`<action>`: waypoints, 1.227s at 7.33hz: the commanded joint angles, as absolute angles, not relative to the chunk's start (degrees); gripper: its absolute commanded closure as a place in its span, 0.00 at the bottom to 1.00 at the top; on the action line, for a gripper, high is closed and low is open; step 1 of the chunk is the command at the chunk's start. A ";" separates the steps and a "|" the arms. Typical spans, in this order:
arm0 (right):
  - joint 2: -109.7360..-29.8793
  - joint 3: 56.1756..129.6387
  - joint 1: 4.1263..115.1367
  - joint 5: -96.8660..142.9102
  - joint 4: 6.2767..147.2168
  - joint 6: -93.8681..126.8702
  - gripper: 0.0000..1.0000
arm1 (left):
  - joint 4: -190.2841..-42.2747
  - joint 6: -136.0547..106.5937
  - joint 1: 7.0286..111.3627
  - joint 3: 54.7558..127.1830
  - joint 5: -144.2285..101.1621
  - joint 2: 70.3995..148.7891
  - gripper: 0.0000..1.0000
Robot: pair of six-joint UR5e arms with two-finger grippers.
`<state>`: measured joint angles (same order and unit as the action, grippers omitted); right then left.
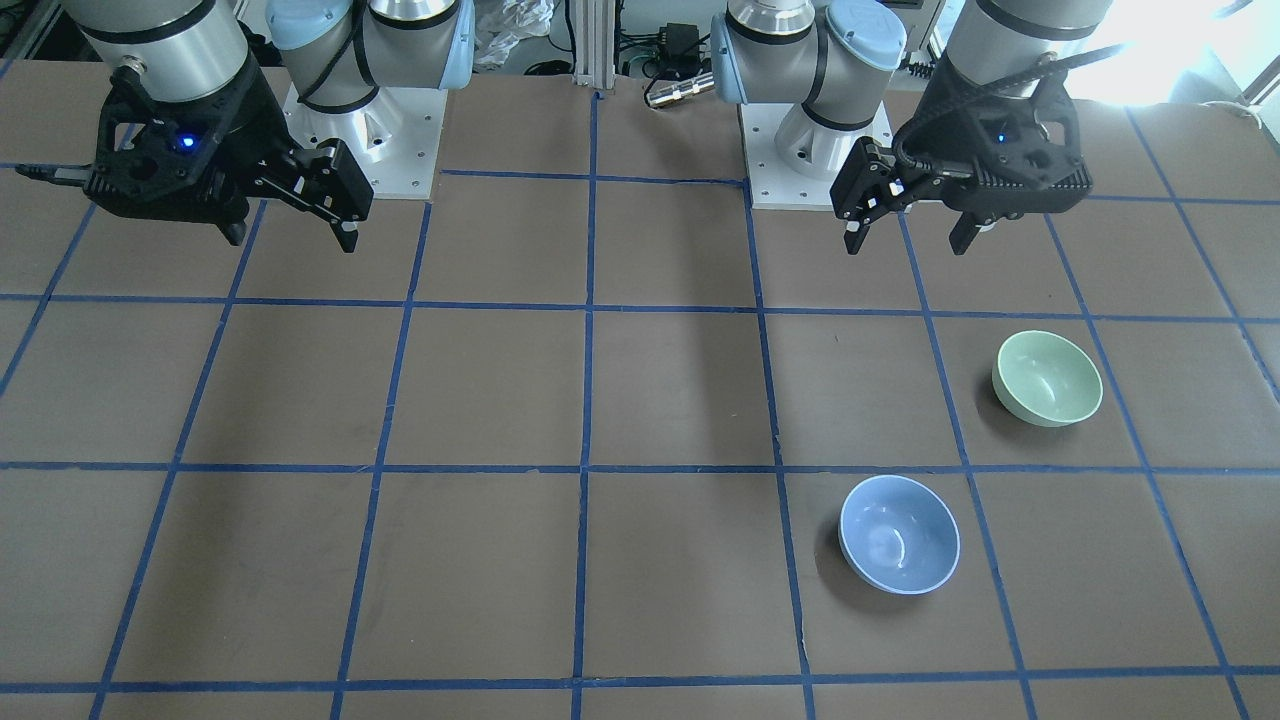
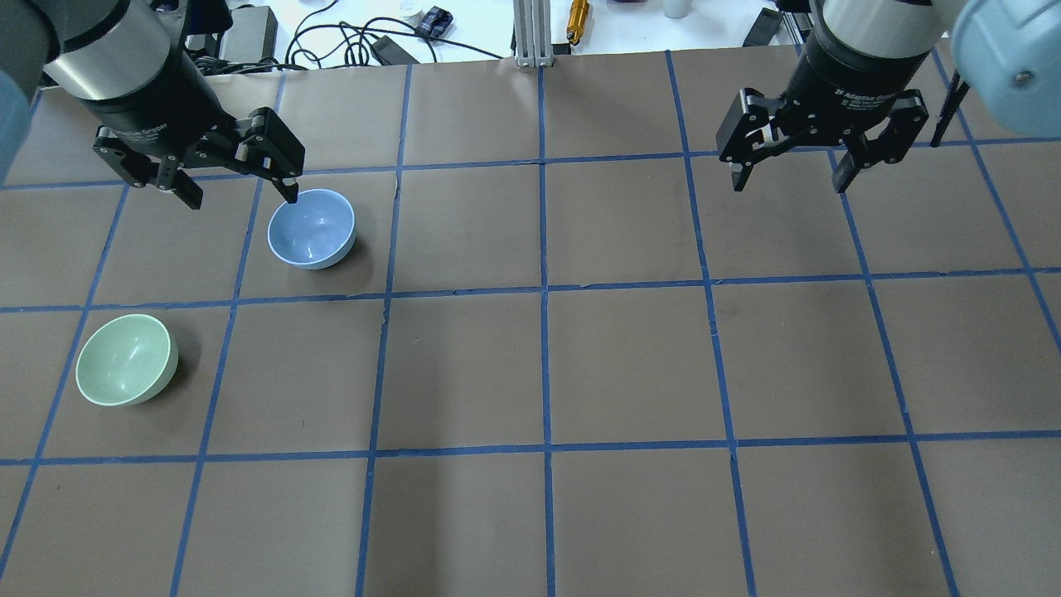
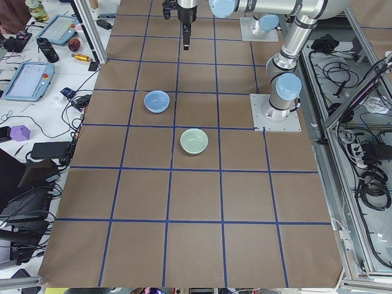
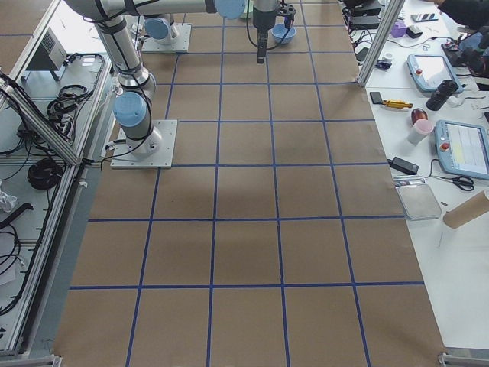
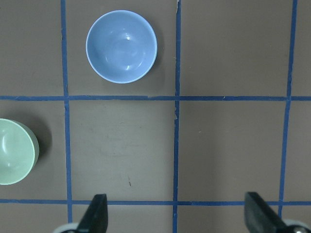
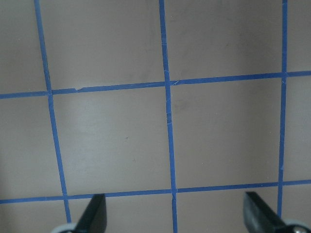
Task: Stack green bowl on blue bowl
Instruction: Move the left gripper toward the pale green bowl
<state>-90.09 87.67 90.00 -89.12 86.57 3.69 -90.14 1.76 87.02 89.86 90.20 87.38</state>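
Raised high, the left pincer (image 2: 243, 199) and right pincer (image 2: 788, 186) point straight down, each spread wide

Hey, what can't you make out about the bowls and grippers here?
Green bowl: cut off by the left wrist view's left edge.
Left gripper: only fingertips show at the left wrist view's bottom edge.
Blue bowl: tiny, partly behind the right gripper in the exterior right view.
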 commanded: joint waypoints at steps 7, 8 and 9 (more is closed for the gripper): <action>-90.09 87.63 90.00 -89.12 86.57 3.69 0.00 | -90.53 7.64 81.67 90.61 90.27 87.45 0.00; -90.09 87.63 90.00 -89.12 86.66 3.60 0.00 | -90.53 7.73 80.78 90.62 90.26 87.71 0.00; -90.09 87.63 90.00 -89.12 86.57 3.69 0.00 | -90.53 8.52 80.25 90.62 90.26 87.80 0.00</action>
<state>-90.09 87.63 90.00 -89.12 86.61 3.65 -90.52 7.62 81.25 90.58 90.29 87.65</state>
